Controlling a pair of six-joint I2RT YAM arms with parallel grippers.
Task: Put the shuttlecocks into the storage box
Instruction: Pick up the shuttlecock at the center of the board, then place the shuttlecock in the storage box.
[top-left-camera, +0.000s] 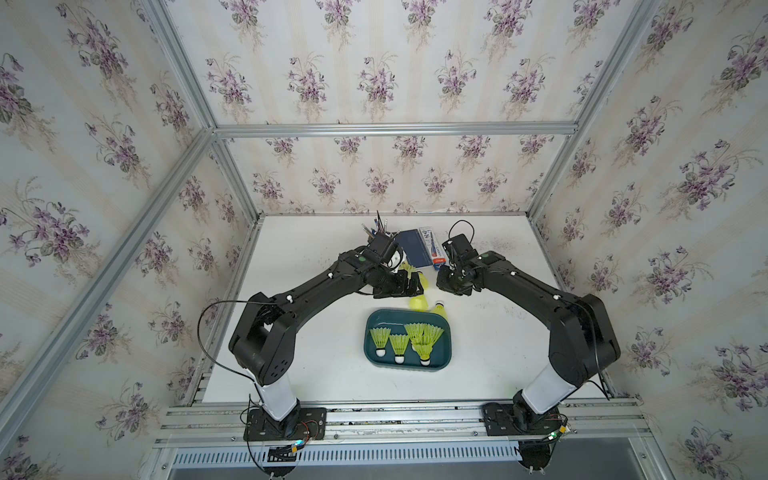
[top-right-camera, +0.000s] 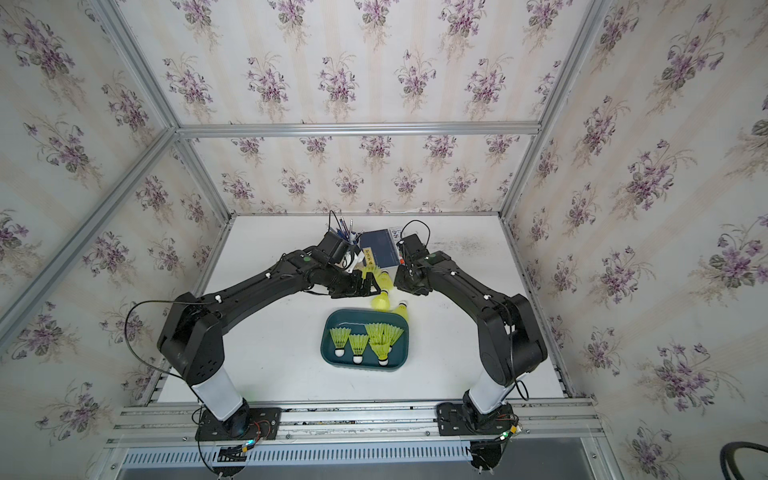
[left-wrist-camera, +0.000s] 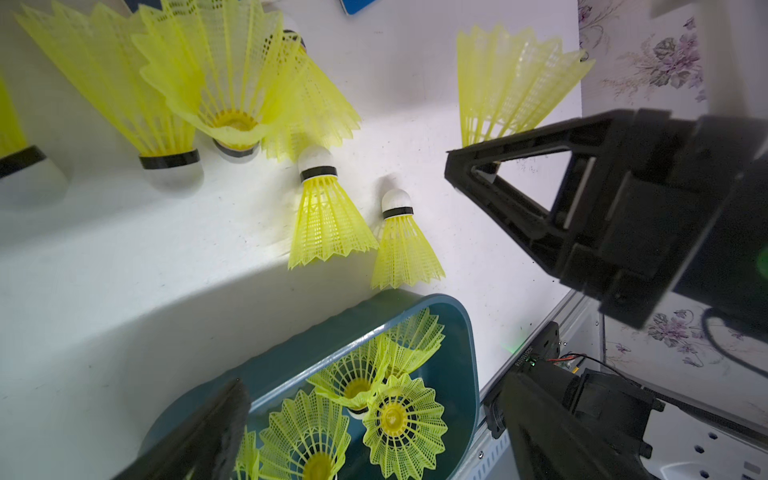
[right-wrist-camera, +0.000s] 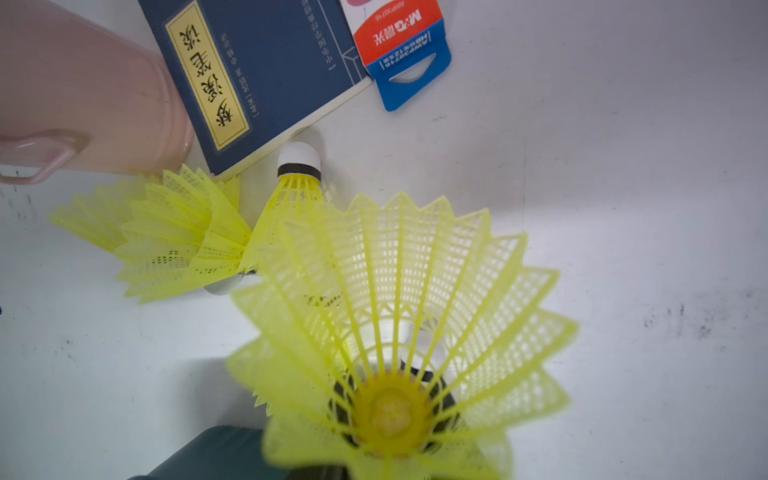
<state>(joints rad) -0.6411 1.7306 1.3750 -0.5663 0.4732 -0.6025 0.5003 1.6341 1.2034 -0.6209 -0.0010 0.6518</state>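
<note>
my right gripper (left-wrist-camera: 465, 166) clamped on one shuttlecock (left-wrist-camera: 511, 83), my left gripper (top-left-camera: 413, 286) spread wide. storage box (top-left-camera: 442, 357) (top-right-camera: 399, 353) lower centre in both top views, several shuttlecocks (top-left-camera: 424, 340) inside, loose shuttlecocks (top-left-camera: 417, 302) just above its rim.

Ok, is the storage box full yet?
Partly full. The storage box holds a few shuttlecocks, with bare floor along its far edge; more shuttlecocks lie on the table beyond it.

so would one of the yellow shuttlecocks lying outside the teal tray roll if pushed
Likely in an arc: the neon yellow plastic mesh-skirted shuttlecock lies on its side, wide skirt tapering to a white tip. Its open lattice skirt looks light and springy, so it may skitter, or flex if squeezed.
</note>
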